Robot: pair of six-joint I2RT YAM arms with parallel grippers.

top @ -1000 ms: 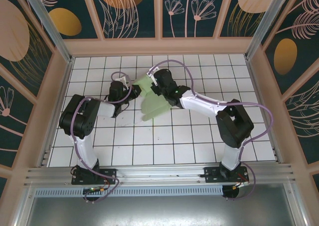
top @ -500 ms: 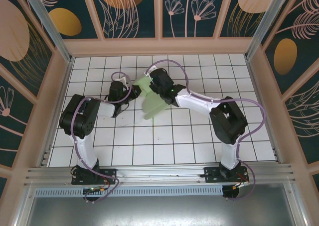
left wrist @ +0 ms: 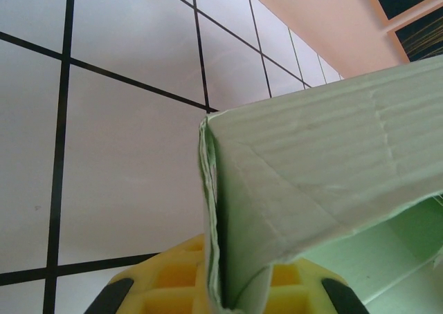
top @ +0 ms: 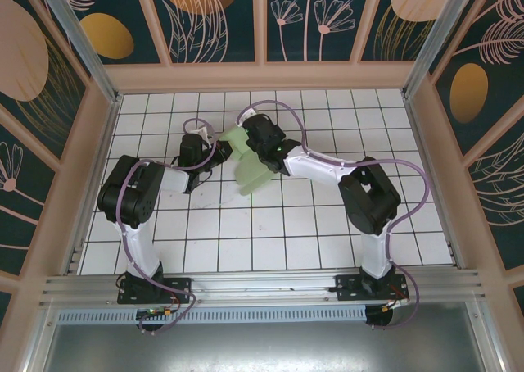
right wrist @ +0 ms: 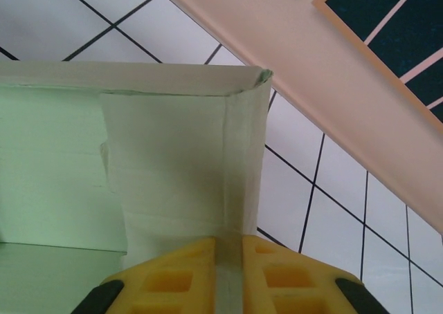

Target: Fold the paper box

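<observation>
Paper box (top: 250, 169): pale green card, partly folded, with flaps standing at angles rather than lying flat. It sat over the far-centre tiles of the table (top: 327, 241), between the two wrists. Whether its near edge touched the table could not be told from the top view.

Left wrist view: a folded corner of the paper box (left wrist: 325, 155) ran up out of the left gripper (left wrist: 221, 286). Fine corrugation lines showed on the card, and one crease ran diagonally away from the corner. The yellow pads (left wrist: 173, 279) were pressed against both sides of the card edge, so the gripper was clamped on the box.

Right wrist view: a side wall of the paper box (right wrist: 173, 169) stood upright with a folded vertical seam. The seam's lower end passed down between the yellow pads (right wrist: 173, 283) of the right gripper (right wrist: 228, 272), which stood part open around the card, not yet clamped on it.

Top view: the left gripper (top: 219, 148) met the box at its far-left corner. The right gripper (top: 250, 147) met it at the far edge, just beside the left one. Both arms were bent at the elbow and reached inward from their bases.

Surroundings: white tiles with black grid lines, a peach frame (top: 262, 75), and dark floral wall panels (top: 319, 15).
</observation>
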